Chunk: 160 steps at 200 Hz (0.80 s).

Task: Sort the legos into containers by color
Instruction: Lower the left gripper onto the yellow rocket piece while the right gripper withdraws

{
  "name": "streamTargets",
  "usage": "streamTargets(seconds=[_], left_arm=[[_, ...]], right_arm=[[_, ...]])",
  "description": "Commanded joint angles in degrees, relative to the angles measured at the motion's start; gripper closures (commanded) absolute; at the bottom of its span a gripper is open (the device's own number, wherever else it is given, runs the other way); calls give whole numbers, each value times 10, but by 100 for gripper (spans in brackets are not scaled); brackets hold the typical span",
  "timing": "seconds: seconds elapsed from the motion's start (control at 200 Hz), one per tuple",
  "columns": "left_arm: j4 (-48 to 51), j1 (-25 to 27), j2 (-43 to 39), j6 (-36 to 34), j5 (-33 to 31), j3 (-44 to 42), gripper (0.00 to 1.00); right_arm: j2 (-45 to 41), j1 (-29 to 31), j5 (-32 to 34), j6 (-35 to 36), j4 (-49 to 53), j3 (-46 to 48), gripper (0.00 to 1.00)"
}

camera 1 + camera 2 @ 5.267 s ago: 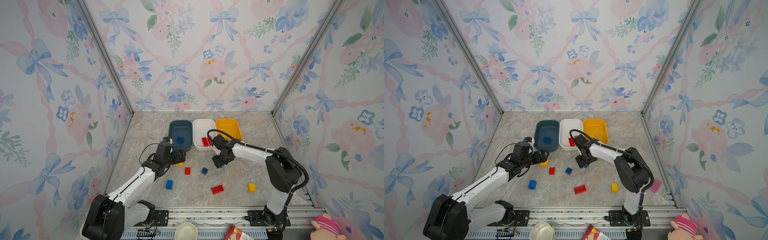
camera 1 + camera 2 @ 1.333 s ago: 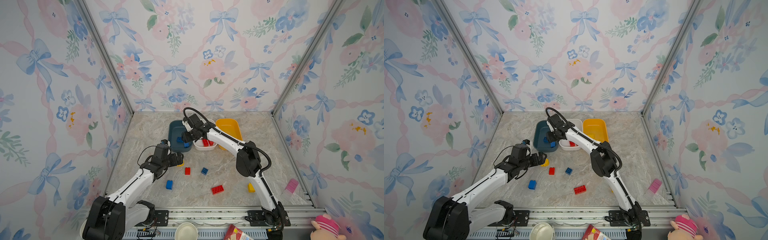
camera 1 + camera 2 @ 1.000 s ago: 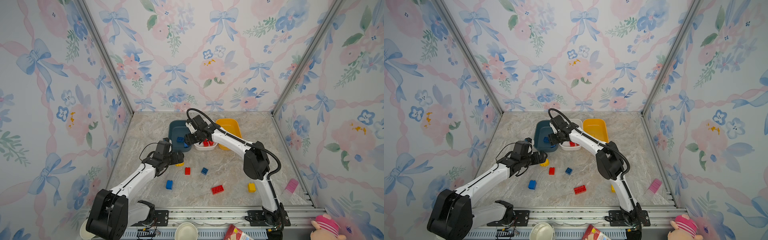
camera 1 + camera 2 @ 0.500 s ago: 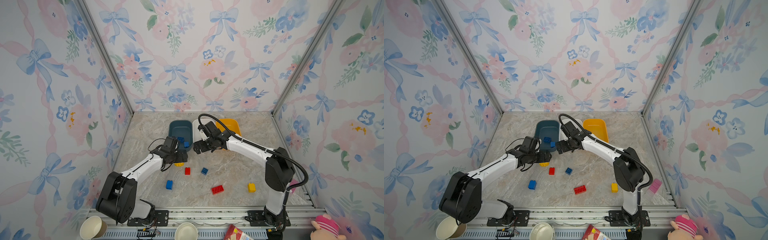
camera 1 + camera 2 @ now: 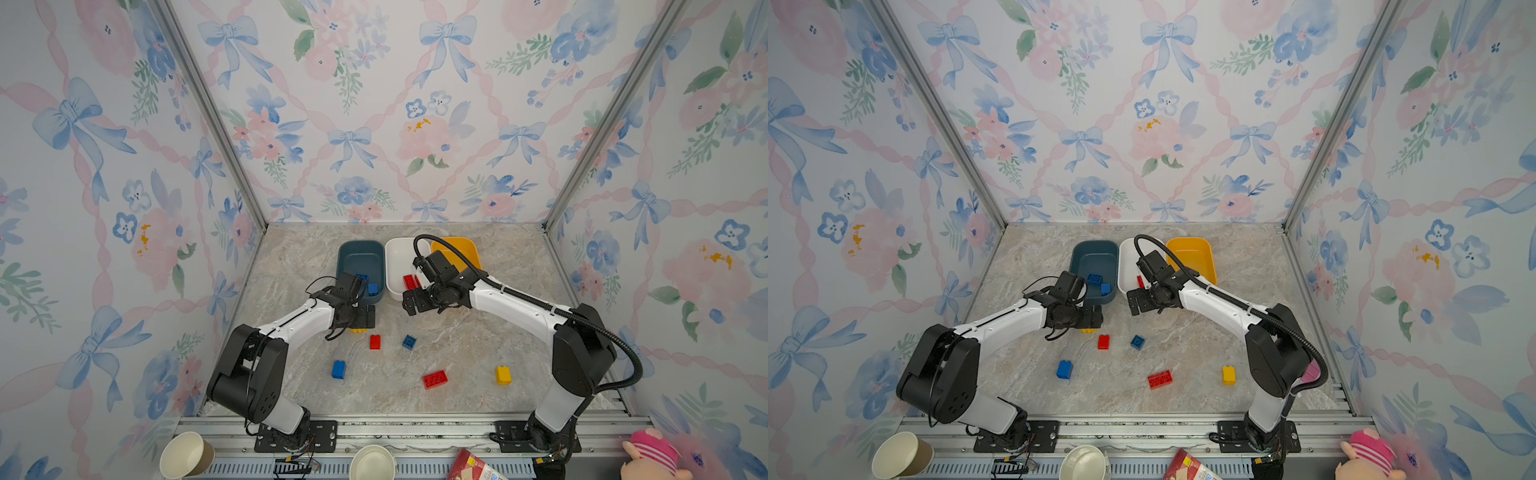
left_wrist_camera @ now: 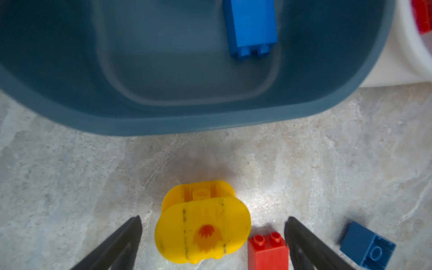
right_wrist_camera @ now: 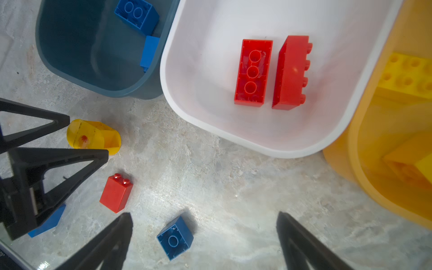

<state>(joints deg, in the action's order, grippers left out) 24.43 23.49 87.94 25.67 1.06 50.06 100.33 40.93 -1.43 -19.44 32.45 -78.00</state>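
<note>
ok so looking at the feeds from my end: left gripper is spread wide open with nothing in it, sitting right over the rounded yellow piece; in the left wrist view the piece sits between the two fingers with a gap on each side, so no contact that I can see; that piece lies on its side on the table just in front of the dark blue tub, with a small red brick just beside it; right gripper is wide open too and empty, hanging over bare table just in front of the white tub, near a dark blue brick that lies studs-down; can't tell from any view how high either gripper is off the table; tubs are lined up side by side at the back, dark blue, white, then the yellow tub, touching or nearly; two blue bricks are in the dark blue tub, two long red bricks lie side by side in the white one, and yellow bricks are in the yellow one; loose on the table nearer the arm bases: a blue brick, a long red brick and a yellow brick, all well apart from each other.
</note>
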Motion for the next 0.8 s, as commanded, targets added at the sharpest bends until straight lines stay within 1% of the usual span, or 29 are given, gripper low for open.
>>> streamTargets(seconds=[0.0, 0.345, 0.795], left_arm=[[18, 4, 12, -11, -12, 11, 3], [18, 5, 42, -16, -25, 21, 5], [17, 13, 58, -18, -21, 33, 15]], right_arm=[[-21, -5, 11, -9, -2, 14, 1], [-22, -10, 11, -9, 0, 19, 1], [-17, -13, 9, -12, -5, 20, 2]])
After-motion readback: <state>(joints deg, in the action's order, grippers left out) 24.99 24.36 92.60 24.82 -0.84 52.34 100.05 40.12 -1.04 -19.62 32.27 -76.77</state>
